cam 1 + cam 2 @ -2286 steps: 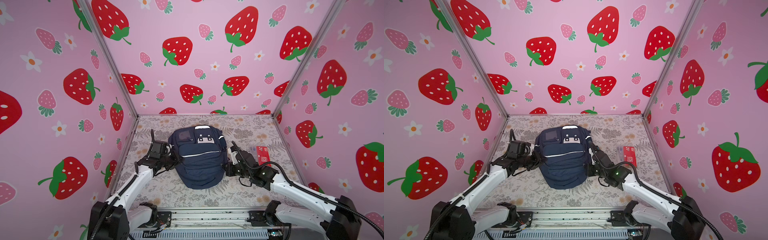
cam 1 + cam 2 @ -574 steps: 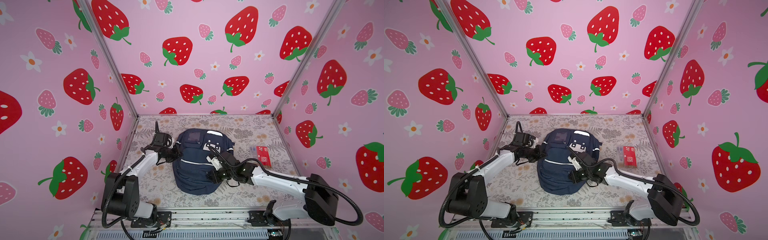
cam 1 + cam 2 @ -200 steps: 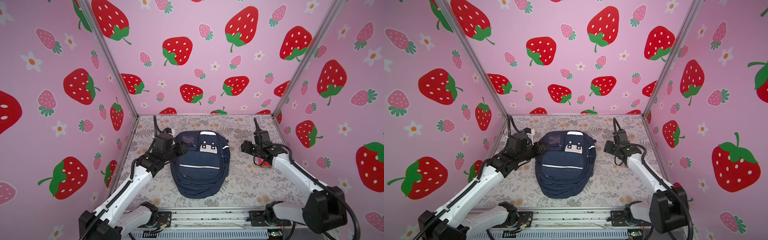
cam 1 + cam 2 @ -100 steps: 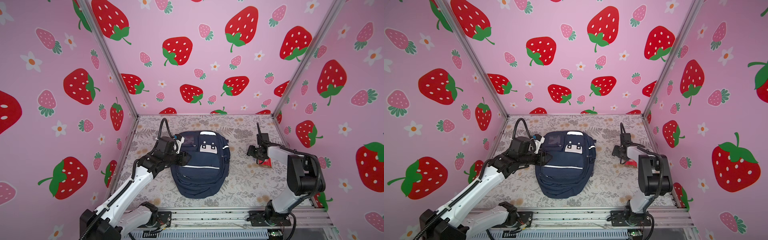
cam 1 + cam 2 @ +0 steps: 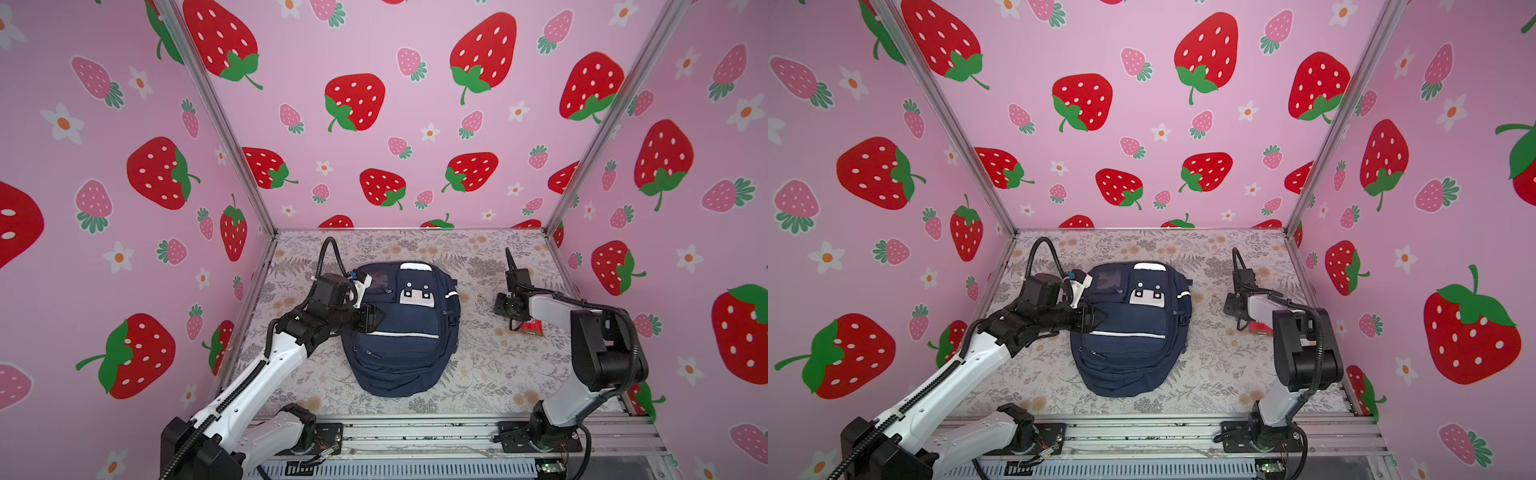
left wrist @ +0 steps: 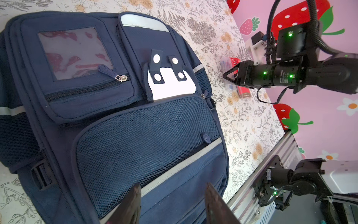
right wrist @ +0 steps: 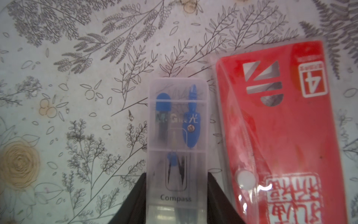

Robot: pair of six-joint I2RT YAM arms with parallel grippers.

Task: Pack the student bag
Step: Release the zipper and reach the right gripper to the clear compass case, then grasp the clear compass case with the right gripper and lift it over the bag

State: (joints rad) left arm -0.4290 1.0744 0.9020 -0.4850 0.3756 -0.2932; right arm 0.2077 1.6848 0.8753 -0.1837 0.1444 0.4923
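Note:
The student bag (image 5: 401, 336) (image 5: 1129, 336) (image 6: 135, 135) is a navy backpack lying flat on the floral table, front up, zips closed. My left gripper (image 5: 376, 318) (image 5: 1100, 318) (image 6: 172, 194) hovers over the bag's left side above the silver stripe. It is open, with only bag fabric showing under its jaws. To the right of the bag, my right gripper (image 5: 498, 305) (image 5: 1227, 307) (image 7: 176, 175) is shut on a clear compass case (image 7: 177, 135) that lies on the table. Both fingers press against the case's long sides.
A red pouch (image 7: 280, 126) (image 5: 532, 327) (image 5: 1261, 327) lies right beside the compass case, on its side away from the bag. Pink strawberry walls enclose the table on three sides. A metal rail (image 5: 415, 432) runs along the front edge.
My right gripper has dropped onto the compass case and its jaws have closed in on the case's sides. The left gripper has risen a little over the bag and opened wider.

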